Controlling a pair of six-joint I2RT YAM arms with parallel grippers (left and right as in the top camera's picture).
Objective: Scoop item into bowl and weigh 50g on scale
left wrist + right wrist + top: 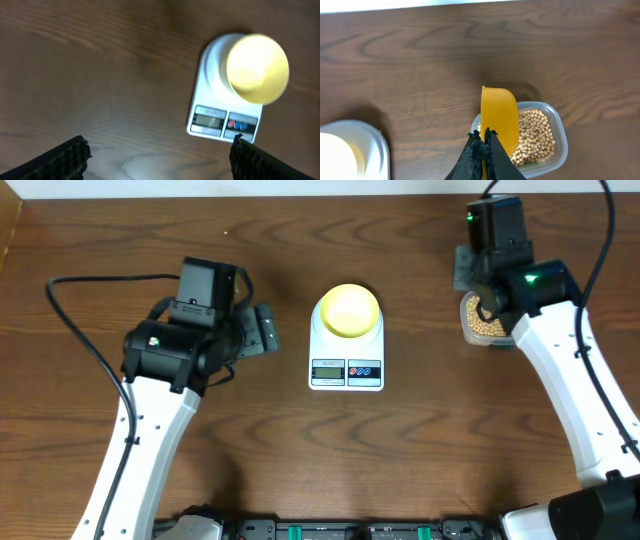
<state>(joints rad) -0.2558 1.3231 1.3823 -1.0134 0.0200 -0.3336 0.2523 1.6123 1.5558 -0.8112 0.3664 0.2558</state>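
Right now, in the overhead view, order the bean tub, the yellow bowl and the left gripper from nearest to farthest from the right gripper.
1. Bean tub: directly under the right gripper, which holds the scoop.
2. Yellow bowl: centre, on the scale.
3. Left gripper: beyond the scale, on the left.

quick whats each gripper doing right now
Left gripper: open, holding nothing.
Right gripper: closed on the handle of the yellow scoop.

Left arm (150, 430) and right arm (565, 380) flank the scale (346, 340): white shells, black wrists, green lights, black cables, ribbed fingers (62, 160).
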